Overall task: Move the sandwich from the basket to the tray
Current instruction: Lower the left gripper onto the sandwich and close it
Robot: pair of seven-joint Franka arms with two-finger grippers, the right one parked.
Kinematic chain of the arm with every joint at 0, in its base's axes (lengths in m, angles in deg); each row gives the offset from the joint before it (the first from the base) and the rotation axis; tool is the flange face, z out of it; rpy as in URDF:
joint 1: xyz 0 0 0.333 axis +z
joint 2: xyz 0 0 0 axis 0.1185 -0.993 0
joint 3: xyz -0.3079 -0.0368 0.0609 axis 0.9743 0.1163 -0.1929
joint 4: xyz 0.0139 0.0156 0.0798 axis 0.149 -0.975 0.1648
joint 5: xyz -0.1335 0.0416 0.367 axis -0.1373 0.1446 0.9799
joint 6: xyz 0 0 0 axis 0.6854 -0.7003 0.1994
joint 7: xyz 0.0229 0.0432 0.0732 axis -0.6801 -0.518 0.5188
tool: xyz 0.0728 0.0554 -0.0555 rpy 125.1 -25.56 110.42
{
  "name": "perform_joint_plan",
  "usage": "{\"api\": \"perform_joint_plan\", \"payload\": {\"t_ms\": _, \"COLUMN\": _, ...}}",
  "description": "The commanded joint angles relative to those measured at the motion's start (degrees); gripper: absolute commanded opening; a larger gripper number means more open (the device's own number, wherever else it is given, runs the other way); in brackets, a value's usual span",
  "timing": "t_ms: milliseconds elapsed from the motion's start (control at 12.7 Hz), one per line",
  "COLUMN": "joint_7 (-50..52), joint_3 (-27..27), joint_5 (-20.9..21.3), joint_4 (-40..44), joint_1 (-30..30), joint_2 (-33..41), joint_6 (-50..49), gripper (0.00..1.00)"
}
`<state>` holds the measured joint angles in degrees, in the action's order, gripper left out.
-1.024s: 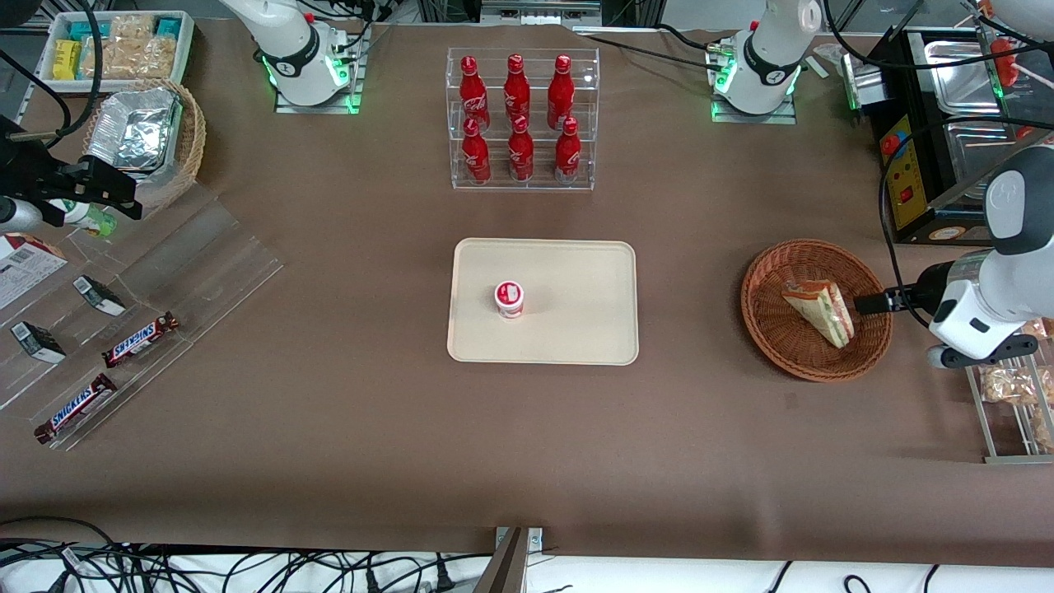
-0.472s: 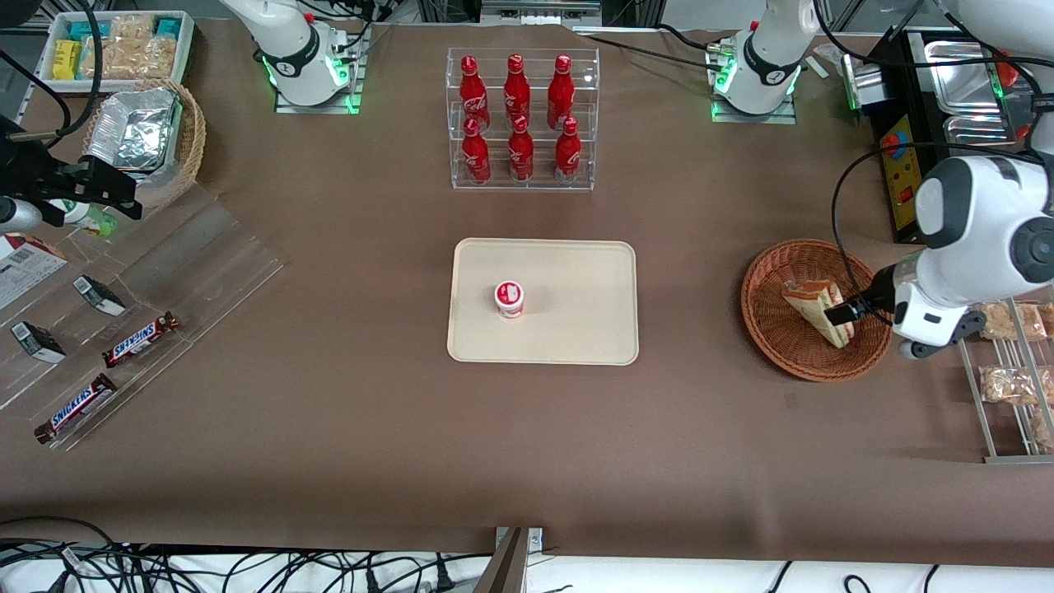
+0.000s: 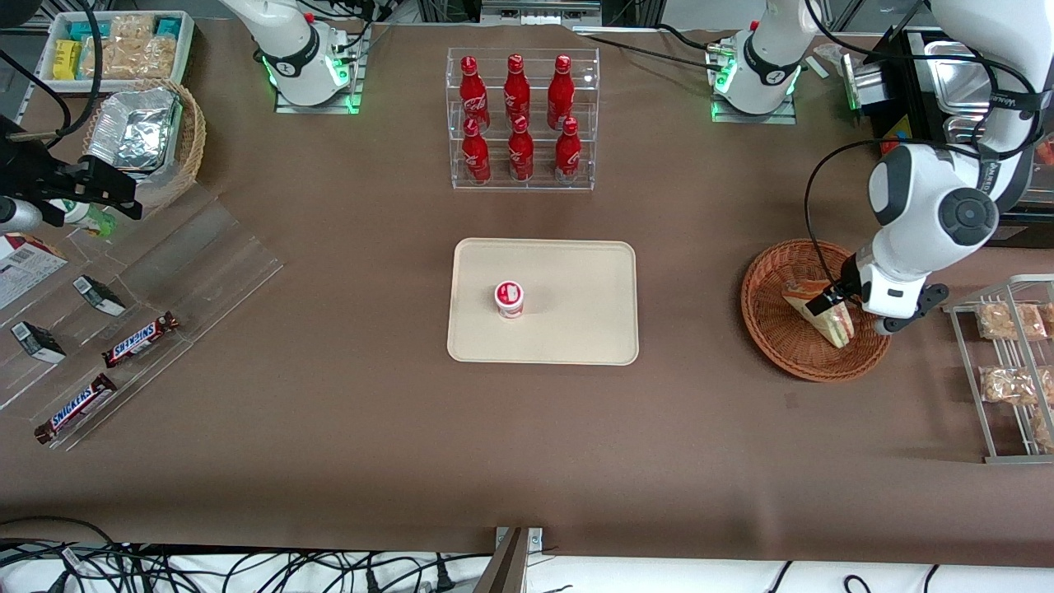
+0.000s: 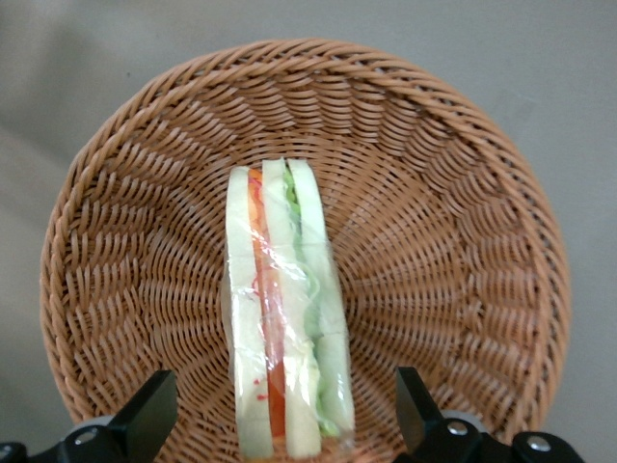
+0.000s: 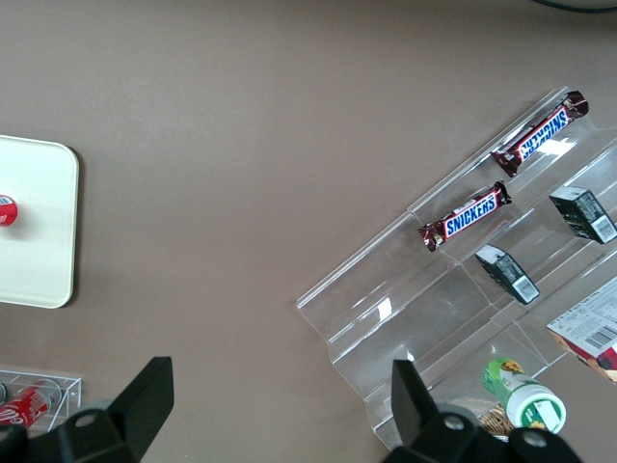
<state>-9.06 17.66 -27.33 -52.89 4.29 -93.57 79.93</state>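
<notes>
A: In the round reddish-brown wicker basket [image 3: 815,310], toward the working arm's end of the table, what is being shown?

B: A triangular wedge sandwich [image 4: 284,313] in clear crinkled wrap is being held up on its edge against the woven weave. White bread slices are being separated by an orange-pink layer and a pale green, leafy one.

A: Where is the gripper [image 4: 280,424] being seen?

B: It is being positioned directly above the sandwich, over the basket's side nearest the working arm. Its two black fingers [image 4: 145,417] are being kept spread wide, one on each flat bread face, with clear gaps between them and the wrap. Nothing is being gripped.

A: And the flat cream-beige tray [image 3: 576,329]?

B: It is being shown at the table's middle, well apart from the basket, a smooth rectangle with rounded corners and a low rim. A small red-and-white lidded cup [image 3: 509,298] is being carried on it. A clear acrylic rack of red bottles [image 3: 519,115] is standing farther from the front camera than the tray.
</notes>
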Motion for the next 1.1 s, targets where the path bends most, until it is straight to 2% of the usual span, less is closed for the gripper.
{"api": "perform_joint_plan", "payload": {"t_ms": 0, "joint_7": 2.7, "joint_3": 0.3, "joint_5": 2.9, "joint_4": -3.1, "joint_1": 0.2, "joint_2": 1.4, "joint_6": 2.3, "gripper": 1.00}}
{"api": "perform_joint_plan", "payload": {"t_ms": 394, "joint_7": 6.5, "joint_3": 0.3, "joint_5": 3.0, "joint_4": -3.3, "joint_1": 0.1, "joint_2": 0.4, "joint_6": 3.5, "gripper": 1.00}}
{"api": "perform_joint_plan", "payload": {"t_ms": 472, "joint_7": 7.4, "joint_3": 0.2, "joint_5": 3.1, "joint_4": -3.2, "joint_1": 0.0, "joint_2": 0.0, "joint_6": 3.6, "gripper": 0.93}}
{"api": "perform_joint_plan", "payload": {"t_ms": 630, "joint_7": 9.7, "joint_3": 0.3, "joint_5": 4.8, "joint_4": -3.2, "joint_1": 0.1, "joint_2": -0.4, "joint_6": 4.6, "gripper": 0.60}}
{"api": "perform_joint_plan", "payload": {"t_ms": 709, "joint_7": 10.4, "joint_3": 0.3, "joint_5": 5.0, "joint_4": -3.2, "joint_1": 0.1, "joint_2": -0.5, "joint_6": 4.8, "gripper": 0.49}}
{"api": "perform_joint_plan", "payload": {"t_ms": 866, "joint_7": 10.5, "joint_3": 0.3, "joint_5": 5.0, "joint_4": -3.0, "joint_1": 0.1, "joint_2": -0.5, "joint_6": 4.7, "gripper": 0.41}}
{"api": "perform_joint_plan", "payload": {"t_ms": 1024, "joint_7": 10.5, "joint_3": 0.4, "joint_5": 5.0, "joint_4": -2.6, "joint_1": 0.1, "joint_2": -0.4, "joint_6": 4.5, "gripper": 0.40}}
